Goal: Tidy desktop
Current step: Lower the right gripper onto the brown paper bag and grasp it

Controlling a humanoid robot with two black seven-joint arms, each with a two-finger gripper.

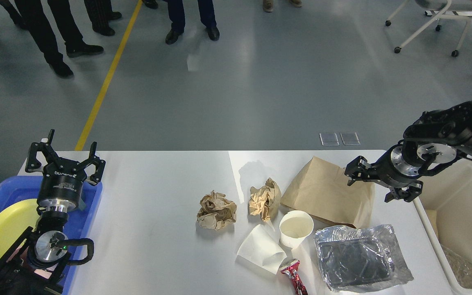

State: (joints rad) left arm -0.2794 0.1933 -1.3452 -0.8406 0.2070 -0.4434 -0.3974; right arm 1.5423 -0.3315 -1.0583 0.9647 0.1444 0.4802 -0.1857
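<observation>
The white desktop [154,229] holds two crumpled brown paper balls [216,211] [265,199], a flat brown paper bag [326,192], an upright white paper cup [296,228], a tipped white cup [262,249], a crushed red wrapper [294,277] and a foil tray [359,258]. My right gripper [377,182] is open and empty, hovering at the bag's right edge. My left gripper [66,157] is open and empty above the far end of the blue tray [92,205].
A yellow plate [2,233] lies in the blue tray at the left. A cream-white bin [428,229] stands at the table's right end with crumpled clear plastic inside. People's legs and a chair stand on the floor beyond the table.
</observation>
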